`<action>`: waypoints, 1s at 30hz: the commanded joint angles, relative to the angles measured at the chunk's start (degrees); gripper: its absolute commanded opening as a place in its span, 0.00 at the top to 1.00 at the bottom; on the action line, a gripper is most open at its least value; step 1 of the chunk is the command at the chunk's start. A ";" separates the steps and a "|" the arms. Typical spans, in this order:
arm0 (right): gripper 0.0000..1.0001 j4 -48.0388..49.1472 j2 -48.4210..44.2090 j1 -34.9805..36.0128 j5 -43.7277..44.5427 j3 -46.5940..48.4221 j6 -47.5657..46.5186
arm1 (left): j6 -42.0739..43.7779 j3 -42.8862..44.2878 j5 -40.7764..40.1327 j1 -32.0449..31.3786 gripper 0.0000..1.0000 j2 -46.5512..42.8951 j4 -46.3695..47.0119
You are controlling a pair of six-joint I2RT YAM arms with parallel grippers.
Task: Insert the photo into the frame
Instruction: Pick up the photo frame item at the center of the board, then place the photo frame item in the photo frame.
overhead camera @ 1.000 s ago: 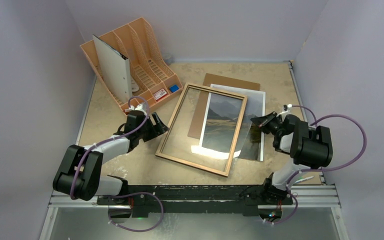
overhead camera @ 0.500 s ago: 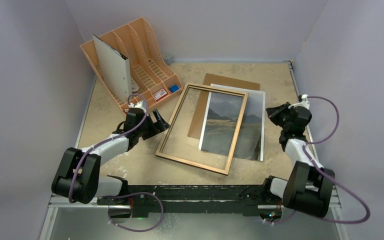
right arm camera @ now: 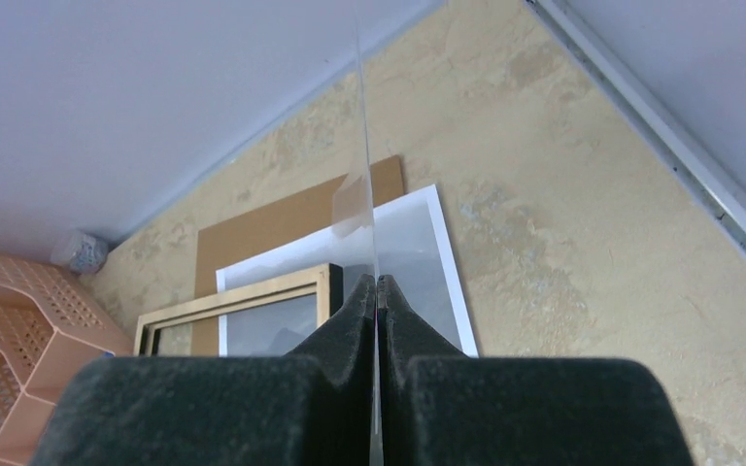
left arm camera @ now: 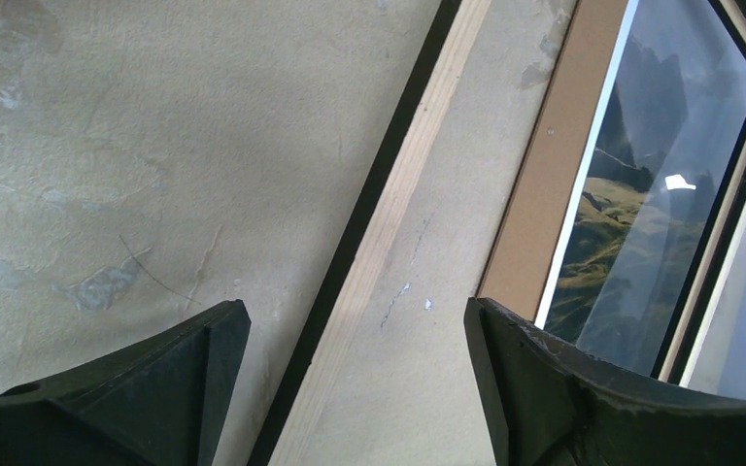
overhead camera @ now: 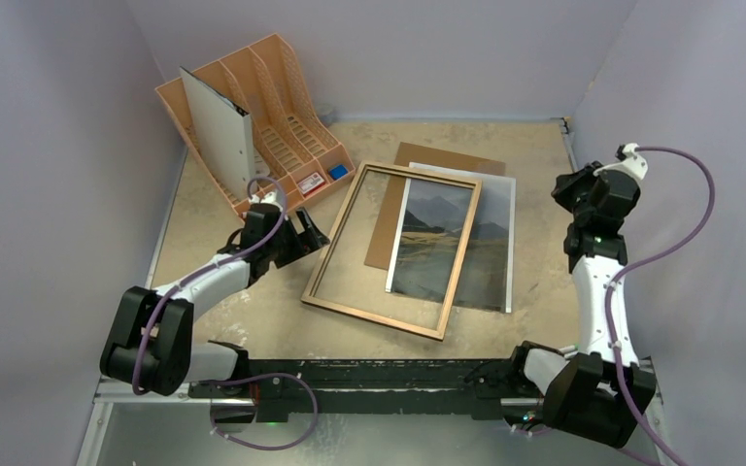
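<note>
left tool spread, above frame left rim | right tool right of frame, pinching clear sheet (edge-on) | photo partly beneath frame

each arm is built of smooth white tubular links joined by chunky black cylindrical joint housings, with a thin purple cable looping loosely alongside from base to wrist. the left gripper and right gripper end in matte black wedge-shaped fingers with a slightly grainy, rough-edged surface.
</note>
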 commanded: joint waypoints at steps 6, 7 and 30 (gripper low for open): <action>1.00 -7.47 -3.09 -0.10 3.05 14.01 -1.25 | 0.59 2.08 -3.32 -0.39 0.14 1.56 -1.05; 1.00 -8.17 -3.16 -0.07 3.31 15.49 -1.12 | 0.61 2.07 -3.54 -0.36 0.15 1.74 -1.14; 1.00 -14.23 -0.22 4.88 -21.30 29.12 11.22 | 0.12 -1.80 1.03 -0.60 0.28 5.92 4.13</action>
